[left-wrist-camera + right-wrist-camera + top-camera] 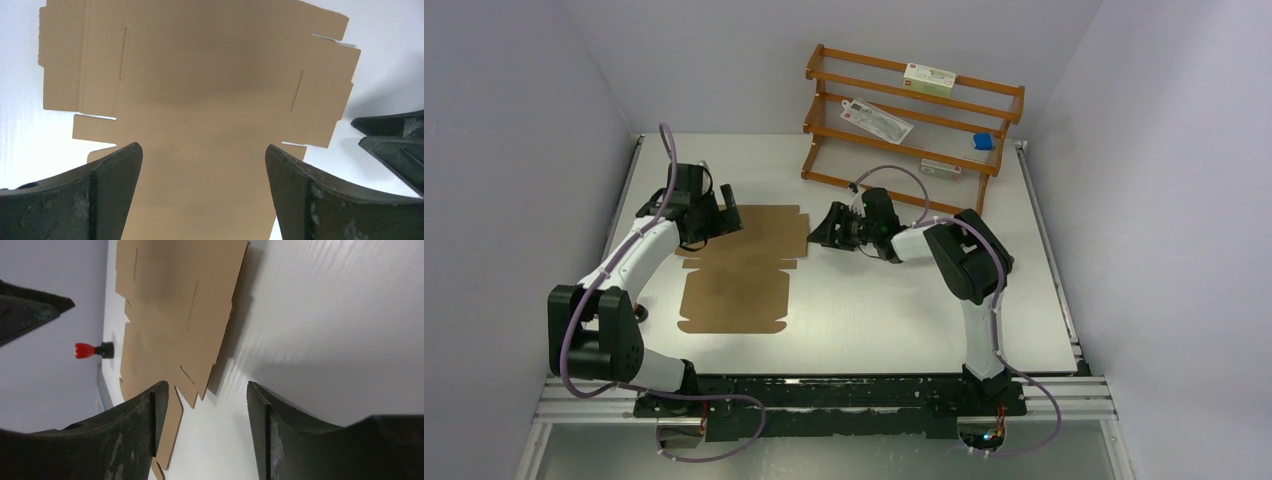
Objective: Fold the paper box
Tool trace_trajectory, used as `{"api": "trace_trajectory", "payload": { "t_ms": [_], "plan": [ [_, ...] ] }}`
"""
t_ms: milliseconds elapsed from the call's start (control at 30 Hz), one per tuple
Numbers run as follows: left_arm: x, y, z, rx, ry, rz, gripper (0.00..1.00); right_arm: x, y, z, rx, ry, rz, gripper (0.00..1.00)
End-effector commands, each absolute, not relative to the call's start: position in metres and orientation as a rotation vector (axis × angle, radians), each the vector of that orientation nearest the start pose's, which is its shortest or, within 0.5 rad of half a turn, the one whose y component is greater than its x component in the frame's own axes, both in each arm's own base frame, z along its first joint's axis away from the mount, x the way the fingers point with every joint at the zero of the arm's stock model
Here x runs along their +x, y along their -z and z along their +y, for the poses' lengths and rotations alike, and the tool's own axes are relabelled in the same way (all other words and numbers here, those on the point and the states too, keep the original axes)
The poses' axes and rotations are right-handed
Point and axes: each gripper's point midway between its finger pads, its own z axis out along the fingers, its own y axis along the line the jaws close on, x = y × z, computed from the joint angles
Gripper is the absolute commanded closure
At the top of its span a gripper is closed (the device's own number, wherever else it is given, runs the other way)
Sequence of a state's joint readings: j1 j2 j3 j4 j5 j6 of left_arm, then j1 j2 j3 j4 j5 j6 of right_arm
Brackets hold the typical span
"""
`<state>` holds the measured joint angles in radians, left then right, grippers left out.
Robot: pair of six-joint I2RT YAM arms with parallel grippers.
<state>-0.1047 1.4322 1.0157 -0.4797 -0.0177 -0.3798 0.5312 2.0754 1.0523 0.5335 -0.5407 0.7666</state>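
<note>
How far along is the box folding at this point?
Done: nothing folded; the flat brown cardboard box sheet lies unfolded on the white table. In hand: open left gripper and open right gripper flank its far end, holding nothing. Left: every fold.

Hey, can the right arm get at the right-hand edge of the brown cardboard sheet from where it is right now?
Probably yes. The right gripper sits low with its jaws apart, right beside that edge of the paper box, and only bare table shows between them.
</note>
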Motion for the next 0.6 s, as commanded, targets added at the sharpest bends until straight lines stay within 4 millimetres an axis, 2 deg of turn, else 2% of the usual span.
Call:
{"api": "trace_trajectory", "payload": {
  "t_ms": [0, 167, 367, 567],
  "plan": [
    [0.358, -0.119, -0.041, -0.329, 0.151, 2.408, 0.02, 0.384, -0.048, 0.366, -0.070, -1.369, 2.229, 0.39],
    [0.355, -0.123, -0.040, -0.324, 0.153, 2.398, 0.02, 0.388, -0.033, 0.377, -0.034, -1.379, 2.256, 0.44],
    [0.353, -0.124, -0.043, -0.316, 0.173, 2.388, 0.02, 0.390, -0.017, 0.389, 0.022, -1.419, 2.276, 0.56],
    [0.353, -0.127, -0.042, -0.313, 0.173, 2.380, 0.02, 0.390, -0.021, 0.386, 0.036, -1.410, 2.276, 0.76]
  ]
}}
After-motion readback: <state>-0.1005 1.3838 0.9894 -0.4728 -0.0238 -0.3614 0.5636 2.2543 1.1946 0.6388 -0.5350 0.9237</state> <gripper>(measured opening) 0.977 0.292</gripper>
